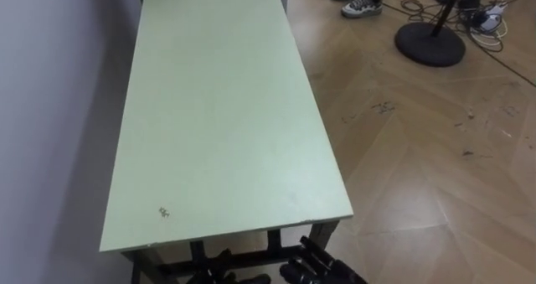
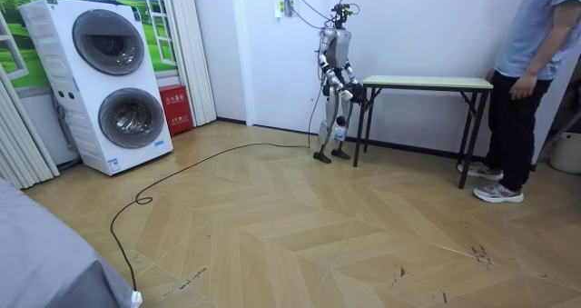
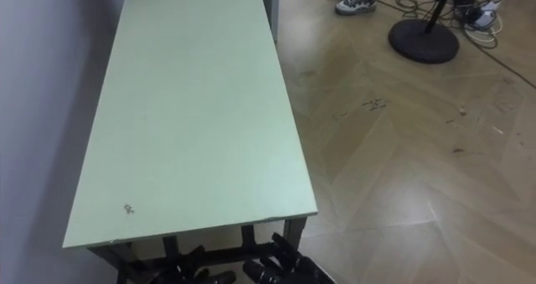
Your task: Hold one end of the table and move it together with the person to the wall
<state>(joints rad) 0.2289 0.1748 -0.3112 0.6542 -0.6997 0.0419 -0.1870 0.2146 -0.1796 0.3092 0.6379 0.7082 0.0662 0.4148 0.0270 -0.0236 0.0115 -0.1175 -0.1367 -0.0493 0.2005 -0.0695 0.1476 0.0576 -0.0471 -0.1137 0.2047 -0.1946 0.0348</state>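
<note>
A long table [image 1: 218, 108] with a pale green top and dark legs runs away from me along a white wall. In the room view I stand at the end of the table [image 2: 427, 83] on that view's left. A person [image 2: 531, 81] stands at its other end, one hand hanging close to the top. Their grey shoes [image 1: 362, 2] show beyond the far end. My right hand [image 1: 322, 263] lies just below the near edge beside the table's leg, its dark fingers stretched toward the frame. My left hand [image 1: 219, 267] sits low under the same edge by the crossbar, mostly cut off.
The wall [image 1: 50, 108] runs tight along the table's left side. A black round stand base [image 1: 429, 43] with cables lies on the wood floor at the far right. Stacked washing machines [image 2: 109, 85] and a red box [image 2: 174, 108] stand at the room view's left.
</note>
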